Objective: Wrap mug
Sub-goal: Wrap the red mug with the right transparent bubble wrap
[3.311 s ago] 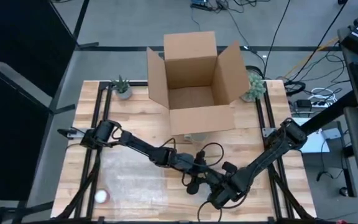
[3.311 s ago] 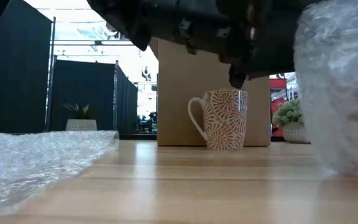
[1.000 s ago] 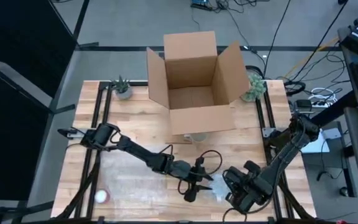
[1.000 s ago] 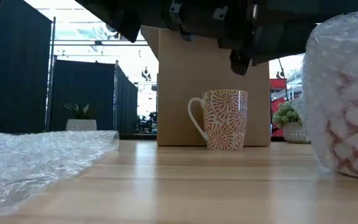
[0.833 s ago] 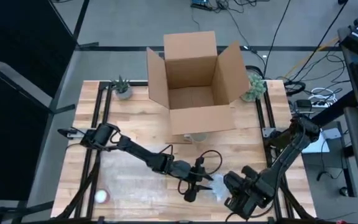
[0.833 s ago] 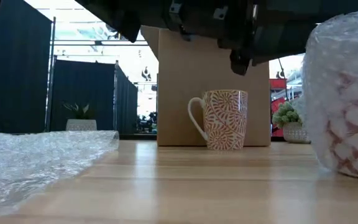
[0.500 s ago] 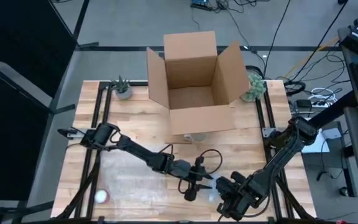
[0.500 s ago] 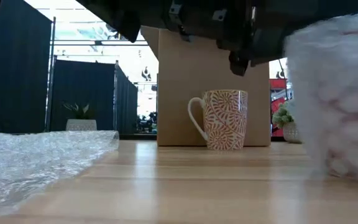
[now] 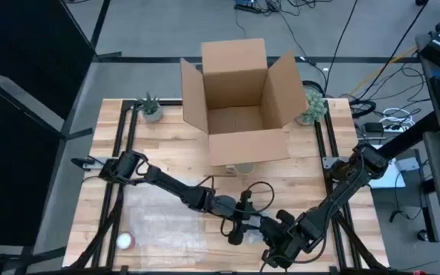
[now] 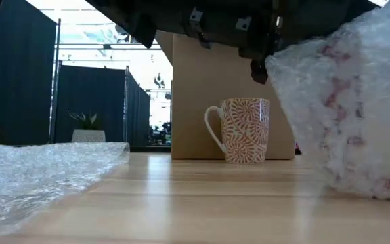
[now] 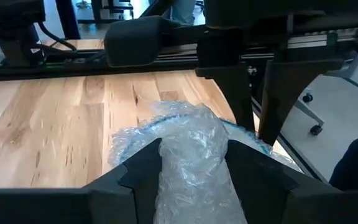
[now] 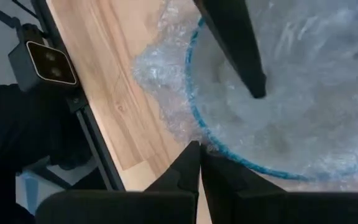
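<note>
Mug (image 10: 347, 115) in bubble wrap (image 11: 188, 155) lay between our grippers: left gripper (image 11: 191, 180) grasping it, right gripper (image 12: 197, 171) clenched at its four o'clock.

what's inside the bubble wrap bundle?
Low view: red-and-white pattern shows through the bubble wrap bundle, like the bare mug by the box. Its shape and handle are covered.
</note>
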You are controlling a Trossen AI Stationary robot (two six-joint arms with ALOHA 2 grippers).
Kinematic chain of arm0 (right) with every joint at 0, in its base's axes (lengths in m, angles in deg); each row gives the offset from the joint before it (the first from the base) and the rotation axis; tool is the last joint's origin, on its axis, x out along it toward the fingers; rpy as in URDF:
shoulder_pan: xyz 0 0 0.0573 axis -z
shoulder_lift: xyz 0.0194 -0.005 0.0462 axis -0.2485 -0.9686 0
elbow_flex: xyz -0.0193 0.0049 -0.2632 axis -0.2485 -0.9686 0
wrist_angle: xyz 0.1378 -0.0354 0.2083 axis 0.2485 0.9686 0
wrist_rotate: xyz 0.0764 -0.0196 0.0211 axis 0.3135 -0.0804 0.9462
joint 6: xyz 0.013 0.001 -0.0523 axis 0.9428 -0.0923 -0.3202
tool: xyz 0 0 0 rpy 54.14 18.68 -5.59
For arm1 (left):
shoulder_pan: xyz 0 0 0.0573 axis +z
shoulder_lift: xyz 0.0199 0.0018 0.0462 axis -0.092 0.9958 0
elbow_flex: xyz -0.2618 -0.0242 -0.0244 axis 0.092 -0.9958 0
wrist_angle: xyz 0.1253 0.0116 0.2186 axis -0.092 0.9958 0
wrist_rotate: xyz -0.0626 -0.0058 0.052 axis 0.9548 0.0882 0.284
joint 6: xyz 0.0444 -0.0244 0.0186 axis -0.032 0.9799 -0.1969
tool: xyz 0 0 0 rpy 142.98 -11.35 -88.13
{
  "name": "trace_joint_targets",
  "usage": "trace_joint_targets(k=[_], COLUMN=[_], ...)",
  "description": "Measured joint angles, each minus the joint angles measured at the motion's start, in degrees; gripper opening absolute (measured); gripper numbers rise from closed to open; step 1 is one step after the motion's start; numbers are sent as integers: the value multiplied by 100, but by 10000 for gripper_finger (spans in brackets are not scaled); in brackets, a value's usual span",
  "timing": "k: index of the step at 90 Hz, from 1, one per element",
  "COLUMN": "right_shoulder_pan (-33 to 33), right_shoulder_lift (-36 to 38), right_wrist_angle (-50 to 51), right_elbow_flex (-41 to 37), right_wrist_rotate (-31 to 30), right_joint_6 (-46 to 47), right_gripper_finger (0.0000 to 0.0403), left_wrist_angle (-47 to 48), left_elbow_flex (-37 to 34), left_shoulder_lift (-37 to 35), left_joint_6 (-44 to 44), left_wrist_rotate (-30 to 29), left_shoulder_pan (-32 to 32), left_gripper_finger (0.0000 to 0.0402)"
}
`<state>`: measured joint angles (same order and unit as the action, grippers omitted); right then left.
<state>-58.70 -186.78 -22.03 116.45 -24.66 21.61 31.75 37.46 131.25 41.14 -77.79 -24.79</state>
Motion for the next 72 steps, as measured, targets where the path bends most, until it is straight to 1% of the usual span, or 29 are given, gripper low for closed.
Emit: trace_joint_targets(k=[12, 25, 29, 38, 43, 49, 60, 72], right_shoulder_pan=[-3, -24, -23, 56, 142, 256, 398, 496], right_shoulder_lift=[226, 622, 739, 877, 871, 788, 544, 285], right_wrist_angle=[169, 522, 585, 615, 587, 475, 160, 154], right_elbow_flex=[69, 329, 336, 342, 342, 342, 342, 344], right_wrist_rotate=[235, 277, 91, -760, -993, -1030, -895, -704], right_joint_6=[38, -42, -42, 14, 79, 125, 168, 572], right_gripper_finger=[0, 0, 0, 0, 0, 0, 0, 0], left_wrist_angle=[-21, -20, -22, -25, -34, -46, -49, -48], left_elbow_flex=[-4, -11, -11, -14, -16, -20, -22, -23], left_shoulder_lift=[-56, -55, -53, -50, -50, -50, -50, -50], left_joint_6=[0, 2, 2, 3, 5, 9, 9, 0], left_wrist_rotate=[56, 118, 118, 116, 116, 116, 116, 116], left_shoulder_pan=[2, -11, -11, -11, -11, -11, -11, -11], left_gripper_finger=[164, 164, 164, 164, 164, 164, 164, 164])
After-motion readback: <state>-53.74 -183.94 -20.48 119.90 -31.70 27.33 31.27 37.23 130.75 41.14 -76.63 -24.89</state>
